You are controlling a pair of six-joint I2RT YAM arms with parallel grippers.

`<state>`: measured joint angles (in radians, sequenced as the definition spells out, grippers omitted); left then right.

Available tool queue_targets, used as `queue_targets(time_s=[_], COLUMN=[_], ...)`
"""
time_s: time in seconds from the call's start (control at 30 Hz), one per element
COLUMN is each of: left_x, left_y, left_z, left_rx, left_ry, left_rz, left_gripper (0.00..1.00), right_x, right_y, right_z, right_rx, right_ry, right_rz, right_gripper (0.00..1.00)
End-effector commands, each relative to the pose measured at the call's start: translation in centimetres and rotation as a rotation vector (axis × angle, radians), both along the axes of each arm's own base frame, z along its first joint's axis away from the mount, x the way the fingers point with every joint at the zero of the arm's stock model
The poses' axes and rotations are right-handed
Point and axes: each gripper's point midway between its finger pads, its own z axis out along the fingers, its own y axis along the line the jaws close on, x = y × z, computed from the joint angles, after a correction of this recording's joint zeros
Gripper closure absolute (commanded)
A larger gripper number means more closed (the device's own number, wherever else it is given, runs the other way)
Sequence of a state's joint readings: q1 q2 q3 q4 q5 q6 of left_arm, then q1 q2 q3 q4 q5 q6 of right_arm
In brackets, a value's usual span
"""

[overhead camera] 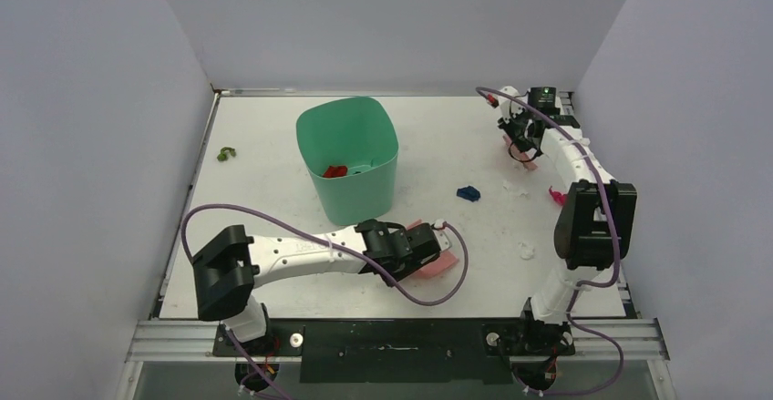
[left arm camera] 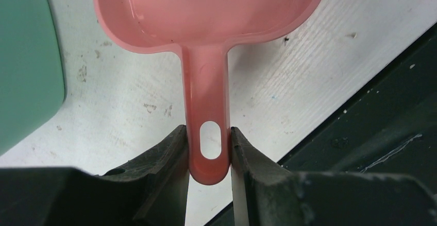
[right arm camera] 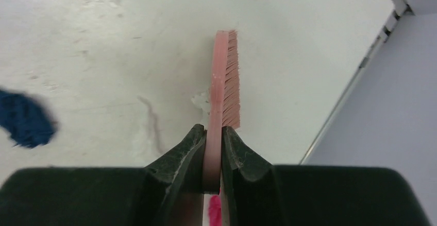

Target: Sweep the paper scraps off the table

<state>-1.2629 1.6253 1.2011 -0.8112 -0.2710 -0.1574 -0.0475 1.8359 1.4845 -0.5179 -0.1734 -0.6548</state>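
Paper scraps lie on the white table (overhead camera: pixel 264 200): a dark blue one (overhead camera: pixel 468 193) right of centre, an olive one (overhead camera: pixel 225 153) near the left edge, and a magenta one (overhead camera: pixel 554 196) beside the right arm. A red scrap (overhead camera: pixel 334 171) sits inside the green bin. My left gripper (overhead camera: pixel 428 247) is near the front, shut on the handle of the pink dustpan (left arm camera: pixel 208 82), whose pan is held above the table. My right gripper (overhead camera: pixel 521 148) is at the far right, shut on the pink brush (right arm camera: pixel 224 82), bristles right. The blue scrap (right arm camera: pixel 23 119) lies to the brush's left.
A mint green bin (overhead camera: pixel 348 158) stands at the table's centre back, close to the dustpan and seen as the bin wall (left arm camera: pixel 26 56) in the left wrist view. Grey walls enclose three sides. A dark metal rail (overhead camera: pixel 392 338) runs along the near edge. White flecks (overhead camera: pixel 526 251) dot the right side.
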Motion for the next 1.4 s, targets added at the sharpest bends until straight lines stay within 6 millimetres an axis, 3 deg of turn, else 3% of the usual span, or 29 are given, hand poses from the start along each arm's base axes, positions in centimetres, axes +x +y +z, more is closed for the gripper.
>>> queue_targets(time_s=[0.0, 0.23, 0.43, 0.7, 0.97, 1.17, 1.37], left_x=[0.9, 1.9, 3.0, 4.8, 5.2, 4.6, 3.8], left_y=[-3.7, -6.0, -7.4, -8.7, -8.8, -8.9, -8.9], left_z=[1.0, 0.0, -0.7, -1.1, -1.0, -0.6, 0.5], left_rx=[-0.085, -0.081, -0.087, -0.106, -0.131, -0.174, -0.212], left_ry=[0.0, 0.011, 0.019, -0.004, -0.035, -0.03, -0.049], left_rz=[-0.035, -0.036, -0.028, -0.004, 0.023, 0.016, -0.006], left_gripper=[1.0, 1.0, 1.0, 1.0, 1.0, 1.0, 1.0], right_x=[-6.2, -10.6, -14.4, -19.3, -22.9, -22.0, -19.1], right_y=[4.7, 9.7, 13.1, 15.8, 16.7, 16.2, 12.5], right_z=[-2.7, -2.9, -1.8, 0.4, 4.1, 7.4, 11.2], right_rx=[0.18, 0.345, 0.457, 0.507, 0.567, 0.554, 0.535], right_ry=[0.184, 0.274, 0.352, 0.401, 0.437, 0.318, 0.158], right_rz=[0.022, 0.094, 0.161, 0.262, 0.352, 0.355, 0.251], right_gripper=[0.95, 0.95, 0.95, 0.95, 0.95, 0.95, 0.95])
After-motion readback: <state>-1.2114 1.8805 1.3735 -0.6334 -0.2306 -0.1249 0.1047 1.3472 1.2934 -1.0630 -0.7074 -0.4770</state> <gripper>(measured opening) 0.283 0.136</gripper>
